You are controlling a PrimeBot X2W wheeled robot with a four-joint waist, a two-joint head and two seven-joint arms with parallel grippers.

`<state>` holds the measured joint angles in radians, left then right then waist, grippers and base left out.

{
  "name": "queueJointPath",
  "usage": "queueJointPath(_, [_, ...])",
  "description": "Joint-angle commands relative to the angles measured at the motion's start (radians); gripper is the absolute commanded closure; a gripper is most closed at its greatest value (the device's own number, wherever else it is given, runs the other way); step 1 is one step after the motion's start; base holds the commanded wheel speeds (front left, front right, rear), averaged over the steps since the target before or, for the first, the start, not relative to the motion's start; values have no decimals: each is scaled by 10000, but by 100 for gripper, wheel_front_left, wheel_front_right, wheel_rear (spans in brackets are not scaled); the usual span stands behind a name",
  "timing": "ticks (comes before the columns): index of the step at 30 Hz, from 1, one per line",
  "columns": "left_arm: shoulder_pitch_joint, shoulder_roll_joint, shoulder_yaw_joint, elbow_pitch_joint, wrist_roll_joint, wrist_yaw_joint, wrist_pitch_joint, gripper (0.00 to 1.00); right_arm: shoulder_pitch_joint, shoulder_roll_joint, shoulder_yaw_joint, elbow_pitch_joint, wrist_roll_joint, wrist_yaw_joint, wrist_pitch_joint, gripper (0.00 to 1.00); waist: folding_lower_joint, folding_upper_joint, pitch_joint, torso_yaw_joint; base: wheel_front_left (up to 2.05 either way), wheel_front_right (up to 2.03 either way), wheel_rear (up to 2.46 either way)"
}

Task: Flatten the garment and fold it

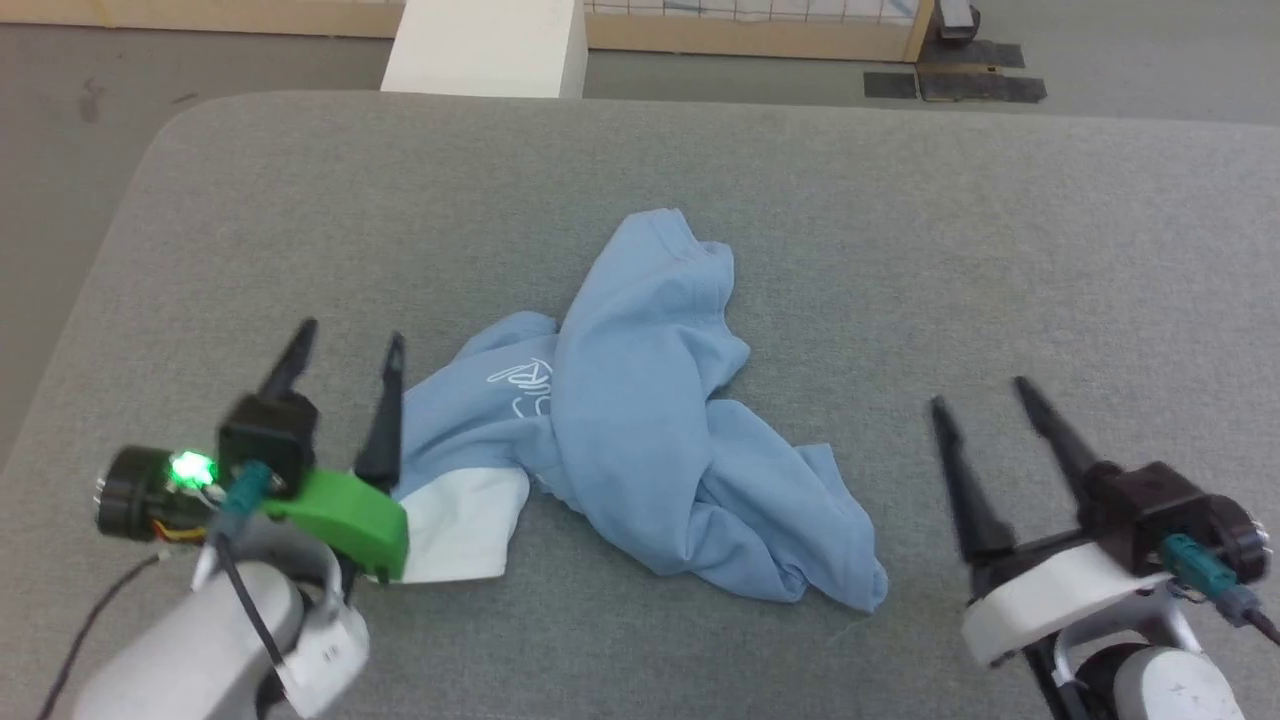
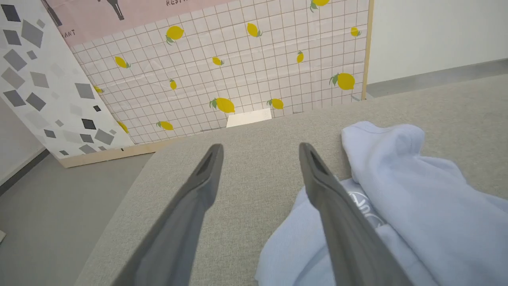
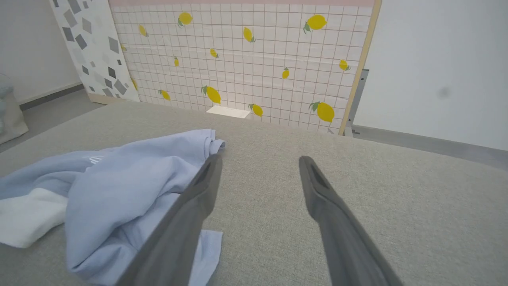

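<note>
Near the middle of the grey table (image 1: 900,250), by the head view: found the garment (image 1: 640,420) in a crumpled heap, twisted on itself, with the white collar (image 1: 460,525) turned out toward the near left corner and the chest logo (image 1: 520,385) uppermost just beyond it. Noted the left gripper (image 1: 352,333) at the heap's left margin, spread wide, nothing between the fingers, inner finger well above the table and clear of the cloth. Noted the right gripper (image 1: 979,393) well apart from the heap, toward the near right edge, likewise spread wide and empty. By the left wrist view: confirmed the left gripper (image 2: 261,146) gaping over bare table, with the garment (image 2: 416,190) bunched to one side and passing behind one finger. By the right wrist view: confirmed the right gripper (image 3: 260,157) wide over bare table, with the garment (image 3: 131,174) heaped off to the side and no cloth between the fingers. Judged progress: no flattening achieved, no sleeve, hem or shoulder laid out, no fold made. Outstanding: take hold of two edges, spread flat, smooth out, then fold.
</note>
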<state>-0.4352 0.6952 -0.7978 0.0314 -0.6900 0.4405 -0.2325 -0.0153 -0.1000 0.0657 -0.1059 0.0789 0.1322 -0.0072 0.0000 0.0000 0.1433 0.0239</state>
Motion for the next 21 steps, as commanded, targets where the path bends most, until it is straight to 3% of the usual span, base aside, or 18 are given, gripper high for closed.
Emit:
queueJointPath(1, [257,-53,-117,-51,267,-41,-128,0,113,-368,556,-226,328,-15,294,0,0,0,-31,110,0,0,0])
queueJointPath(7, [669,-421,-254,-18,379,33,-216,0,-102,-2677,3361,-1108,2357,-15,2706,0,0,0,128,402,0,0,0])
queueJointPath(11, [641,-634,-257,42,404,28,-235,0,-798,-3780,4678,-1339,3423,-15,4194,0,0,0,398,619,0,0,0])
queueJointPath(15, [494,-806,-230,137,396,-2,-242,0,-1631,-4235,5504,-940,3837,-15,5061,0,0,0,723,888,0,0,0])
queueJointPath(21, [240,-1118,-253,388,427,-99,-250,0,-2792,-4434,6153,492,3492,-15,5618,0,0,0,1248,1429,0,0,0])
